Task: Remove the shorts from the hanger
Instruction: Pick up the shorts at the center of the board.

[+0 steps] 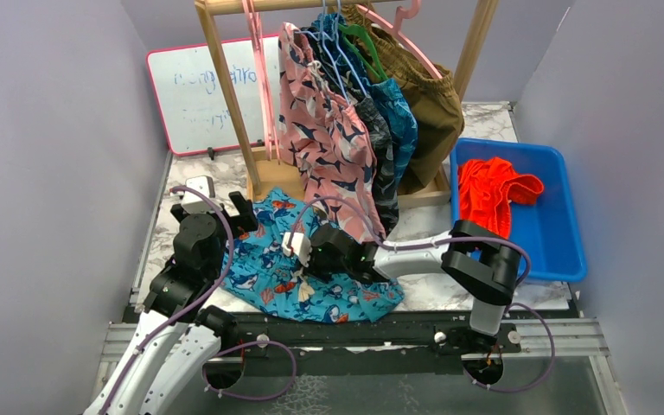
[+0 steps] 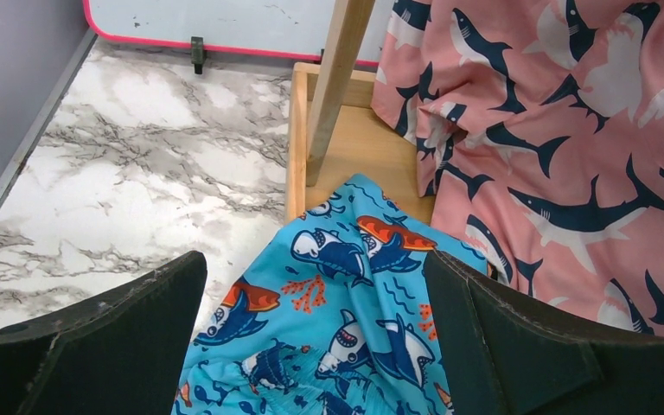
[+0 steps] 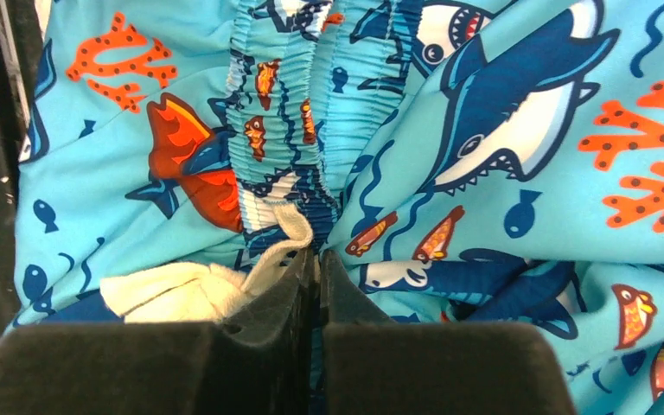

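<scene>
The blue cartoon-print shorts (image 1: pixel 311 290) lie crumpled on the marble table in front of the wooden rack, off any hanger. My right gripper (image 1: pixel 298 246) is shut on a fold of their gathered waistband (image 3: pixel 294 112), beside the white drawstring (image 3: pixel 181 290); the jaws are almost together (image 3: pixel 318 255). My left gripper (image 1: pixel 220 203) hovers open over the left edge of these shorts (image 2: pixel 346 294), with its fingers (image 2: pixel 501 337) wide apart and nothing between them. Pink shark-print shorts (image 1: pixel 324 130), dark patterned shorts (image 1: pixel 382 164), teal shorts (image 1: pixel 400 117) and brown shorts (image 1: pixel 437 99) hang on hangers (image 1: pixel 372 47) from the rack.
The wooden rack's post (image 1: pixel 229 95) and base (image 2: pixel 354 147) stand just behind the grippers. A blue bin (image 1: pixel 571 225) at the right holds orange shorts (image 1: pixel 488 190). A pink-framed whiteboard (image 1: pixel 199 86) leans at the back left. Grey walls close in both sides.
</scene>
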Motion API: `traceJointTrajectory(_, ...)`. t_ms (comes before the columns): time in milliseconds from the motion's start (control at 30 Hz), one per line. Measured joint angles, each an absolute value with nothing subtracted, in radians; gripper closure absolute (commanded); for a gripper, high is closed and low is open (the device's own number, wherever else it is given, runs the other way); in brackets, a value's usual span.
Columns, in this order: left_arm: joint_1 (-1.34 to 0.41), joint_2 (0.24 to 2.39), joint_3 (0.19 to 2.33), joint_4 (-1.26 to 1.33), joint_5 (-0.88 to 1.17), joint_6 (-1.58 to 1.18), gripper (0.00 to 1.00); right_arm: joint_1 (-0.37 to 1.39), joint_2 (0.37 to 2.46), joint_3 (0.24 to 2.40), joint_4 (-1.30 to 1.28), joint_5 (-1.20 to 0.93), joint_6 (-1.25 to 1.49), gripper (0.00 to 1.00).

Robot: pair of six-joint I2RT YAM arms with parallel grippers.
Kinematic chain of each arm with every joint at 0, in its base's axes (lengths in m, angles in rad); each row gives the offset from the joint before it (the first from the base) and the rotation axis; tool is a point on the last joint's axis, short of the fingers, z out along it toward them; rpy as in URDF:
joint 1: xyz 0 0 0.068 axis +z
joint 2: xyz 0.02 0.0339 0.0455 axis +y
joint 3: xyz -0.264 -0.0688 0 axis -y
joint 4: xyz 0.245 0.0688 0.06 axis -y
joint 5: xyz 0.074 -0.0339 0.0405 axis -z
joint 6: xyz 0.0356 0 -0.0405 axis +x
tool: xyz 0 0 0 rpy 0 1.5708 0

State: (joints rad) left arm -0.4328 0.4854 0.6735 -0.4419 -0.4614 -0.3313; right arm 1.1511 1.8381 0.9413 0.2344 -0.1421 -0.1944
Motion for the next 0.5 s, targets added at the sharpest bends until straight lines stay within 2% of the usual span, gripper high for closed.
traceJointTrajectory(267,-0.433,0.488,0.672,-0.439,-0.459,-0.331,0.01,1.151,1.747,0.979,0.098,-0.158,-0.171,0.99)
traceJointTrajectory(500,-0.433,0.488,0.672,-0.436,-0.459,-0.331,0.01,1.151,1.357,0.911,0.144,-0.164,-0.116,0.99)
